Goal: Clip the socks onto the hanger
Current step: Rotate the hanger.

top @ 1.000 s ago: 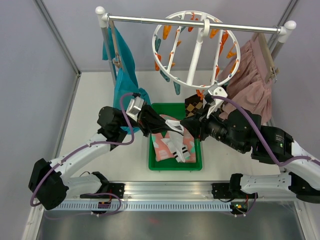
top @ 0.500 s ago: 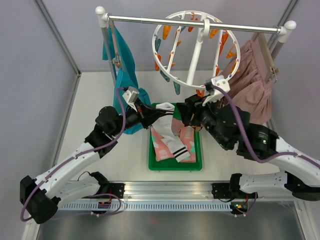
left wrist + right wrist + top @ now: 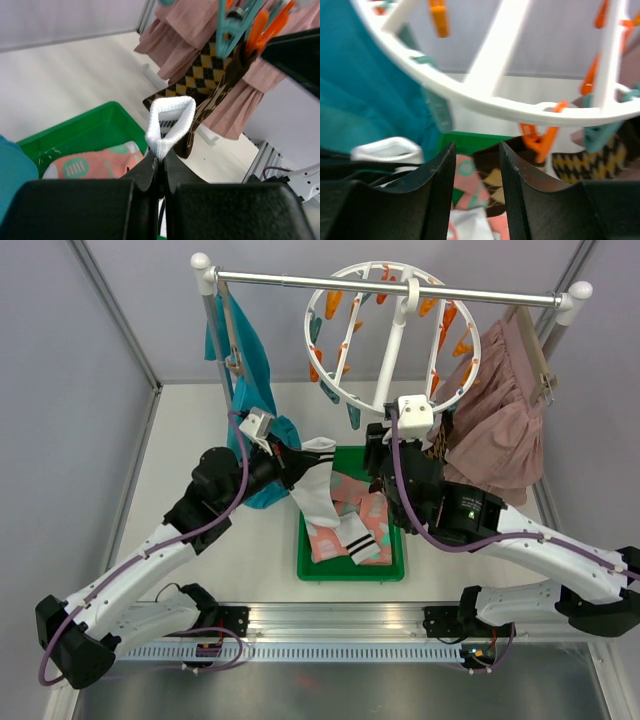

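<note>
My left gripper [image 3: 298, 458] is shut on the cuff of a white sock [image 3: 318, 485], which hangs over the green bin [image 3: 301, 550]. In the left wrist view the cuff [image 3: 170, 122] loops out of my closed left gripper [image 3: 161, 156]. Two argyle socks [image 3: 200, 77] hang from teal and orange clips of the round white hanger [image 3: 390, 360]. My right gripper [image 3: 380, 445] is open and empty just under the ring's lower rim [image 3: 485, 102]; through its jaws [image 3: 476, 145] I see one argyle sock [image 3: 492, 180] on an orange clip [image 3: 540, 137].
Pink patched socks [image 3: 325, 538] and a striped white sock [image 3: 365, 540] lie in the bin. A teal garment [image 3: 250, 390] hangs left and a pink pleated skirt [image 3: 500, 430] right on the rail [image 3: 300, 280]. Grey walls stand on both sides.
My left gripper has carried the white sock to the left and a little lower. My right gripper has moved across to just below the ring's rim.
</note>
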`<act>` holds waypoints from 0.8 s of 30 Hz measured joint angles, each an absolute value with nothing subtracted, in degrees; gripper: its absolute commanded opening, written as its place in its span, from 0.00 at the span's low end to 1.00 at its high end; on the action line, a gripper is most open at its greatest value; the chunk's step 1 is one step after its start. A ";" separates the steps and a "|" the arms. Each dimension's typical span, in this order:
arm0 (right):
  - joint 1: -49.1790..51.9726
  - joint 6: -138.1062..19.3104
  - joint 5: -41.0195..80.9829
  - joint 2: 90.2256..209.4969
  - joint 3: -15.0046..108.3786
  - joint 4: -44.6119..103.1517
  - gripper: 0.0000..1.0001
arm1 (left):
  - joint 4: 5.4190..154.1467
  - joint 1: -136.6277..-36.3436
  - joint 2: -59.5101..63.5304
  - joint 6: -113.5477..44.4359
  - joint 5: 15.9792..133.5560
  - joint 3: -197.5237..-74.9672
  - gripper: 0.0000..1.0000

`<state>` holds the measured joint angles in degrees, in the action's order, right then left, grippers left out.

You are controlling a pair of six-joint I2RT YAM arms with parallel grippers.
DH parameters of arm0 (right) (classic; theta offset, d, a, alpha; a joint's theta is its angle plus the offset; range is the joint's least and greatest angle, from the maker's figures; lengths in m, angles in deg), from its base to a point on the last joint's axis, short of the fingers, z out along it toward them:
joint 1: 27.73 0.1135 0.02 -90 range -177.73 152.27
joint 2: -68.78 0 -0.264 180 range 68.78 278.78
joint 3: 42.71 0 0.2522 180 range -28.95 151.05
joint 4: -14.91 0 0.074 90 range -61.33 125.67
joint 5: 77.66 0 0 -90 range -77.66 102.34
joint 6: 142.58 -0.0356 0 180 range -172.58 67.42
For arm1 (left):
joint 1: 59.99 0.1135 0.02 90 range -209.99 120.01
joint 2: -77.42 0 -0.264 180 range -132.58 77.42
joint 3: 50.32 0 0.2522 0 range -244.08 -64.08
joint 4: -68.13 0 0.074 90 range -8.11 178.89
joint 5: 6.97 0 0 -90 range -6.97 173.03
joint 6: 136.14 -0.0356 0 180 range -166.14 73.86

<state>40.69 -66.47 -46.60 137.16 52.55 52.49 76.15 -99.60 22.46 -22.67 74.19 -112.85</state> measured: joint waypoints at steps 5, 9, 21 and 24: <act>34.07 -65.53 -50.38 134.93 47.26 49.78 0.46 | 76.21 -99.60 21.71 -23.33 74.28 -116.35 0.02; 27.82 -64.72 -51.73 132.26 44.31 48.40 0.46 | 77.11 -99.60 20.27 -24.18 76.42 -119.36 0.02; 18.57 -64.68 -51.51 131.54 44.77 48.23 0.48 | 82.31 -99.60 9.08 -24.77 92.63 -134.58 0.02; 17.50 -65.05 -49.94 131.91 45.46 49.54 0.48 | 82.84 -99.60 6.98 -24.97 95.17 -137.33 0.02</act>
<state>17.50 -65.05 -49.94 131.91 45.46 49.54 82.84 -99.60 6.98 -24.97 95.17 -137.33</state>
